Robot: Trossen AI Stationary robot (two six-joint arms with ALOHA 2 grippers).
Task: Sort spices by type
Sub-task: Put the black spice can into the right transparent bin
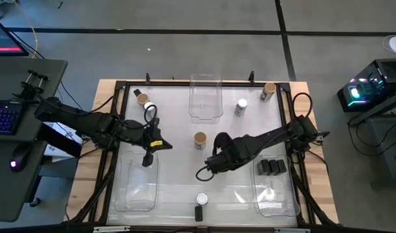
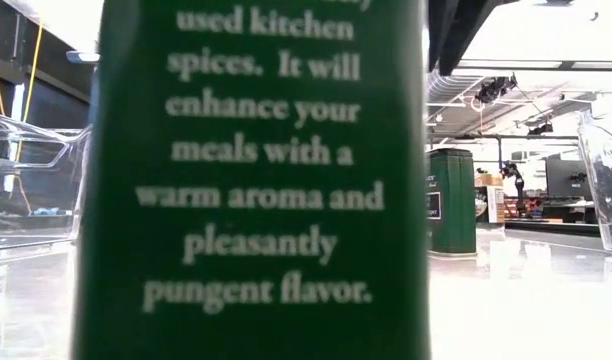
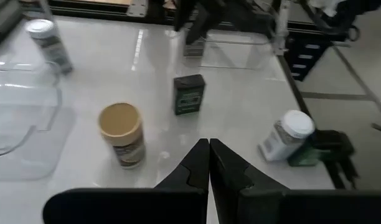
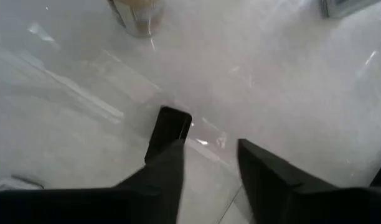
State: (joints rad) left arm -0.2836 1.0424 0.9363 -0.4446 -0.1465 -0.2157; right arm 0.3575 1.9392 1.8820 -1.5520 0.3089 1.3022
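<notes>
**White tabletop with scattered spice containers, both arms over the middle**

White and glossy, the table carries three clear bins and the spices. The landmark is the tan-lidded jar standing upright at the table's centre. Just beside it, toward the right arm's side, the right gripper hovers well above the table with its fingers spread and nothing between them; a small black box stands just ahead of its fingertips. On the opposite side of the jar, the left gripper hangs above a clear bin, its fingers pressed together on nothing.

Beyond the jar, at the far edge, stands an empty bin, with a white-lidded jar beside it and two tan-lidded jars nearer the corners. Three black boxes lie in the right-hand bin. At the near edge, a white-lidded jar touches a green-labelled box; that box blocks most of the low view.
</notes>
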